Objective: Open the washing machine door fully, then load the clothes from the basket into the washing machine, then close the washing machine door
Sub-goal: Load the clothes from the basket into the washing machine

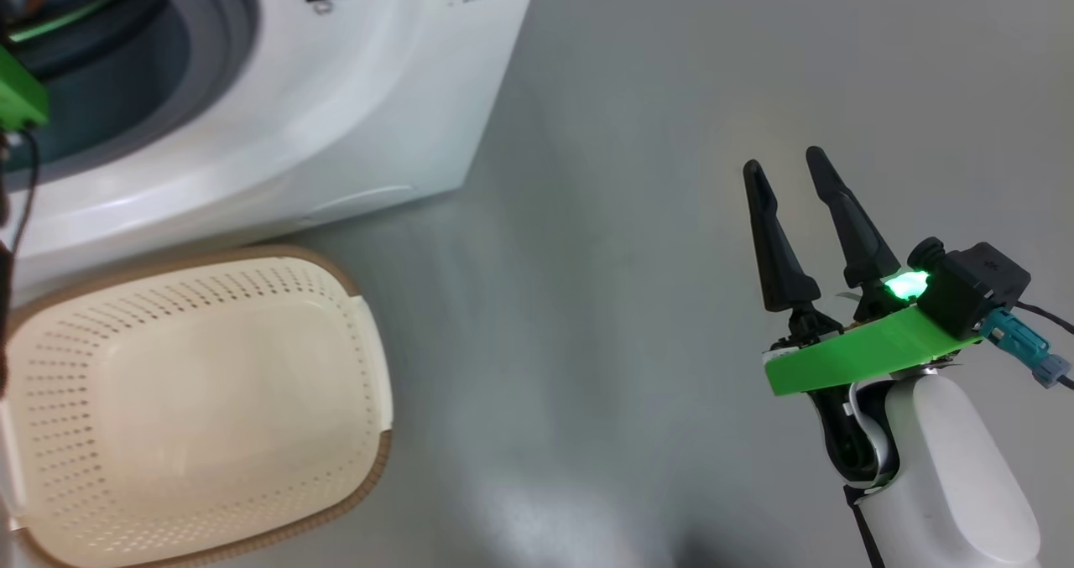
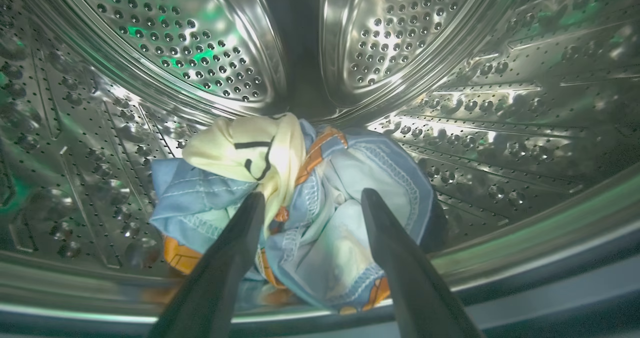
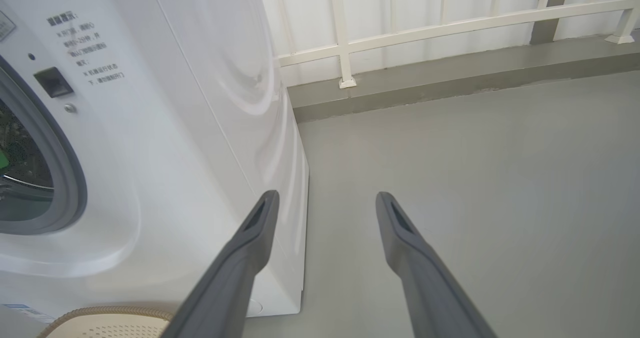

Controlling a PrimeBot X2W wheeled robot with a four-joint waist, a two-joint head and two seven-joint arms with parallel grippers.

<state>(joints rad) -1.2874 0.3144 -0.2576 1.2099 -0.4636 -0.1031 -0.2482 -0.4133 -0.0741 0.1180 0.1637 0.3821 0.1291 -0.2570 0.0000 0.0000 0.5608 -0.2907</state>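
The washing machine [image 1: 336, 106] is the biggest thing here. It is white and stands on the grey floor [image 1: 629, 257]. Its round mouth with the grey ring [image 1: 239, 23] is open. Inside is the shiny steel drum [image 2: 200, 43], full of little holes.

Next is the basket [image 1: 369, 434]. It sits on the floor just in front of the machine. I can see no clothes in it, only its cream bottom.

The clothes [image 2: 340, 228] are in the drum. They lie in a bunched pile at the bottom, close to the front lip. They are blue with orange patches, and a cream part sits on top.

The left gripper [image 2: 313, 193] reaches into the drum. Its jaws are spread wide, both in front of the pile, and they pinch nothing. The right gripper [image 1: 782, 158] hangs over the bare floor, well apart from the basket. Its jaws are spread too and hold nothing.

The clothes look soft, light and floppy. They will not break, but they can sag, drag and slip. If they need a push deeper, a good place to grab is the thick bunched fold near the top, not a thin edge. I think the loading looks done, and the washing machine door is left to shut.
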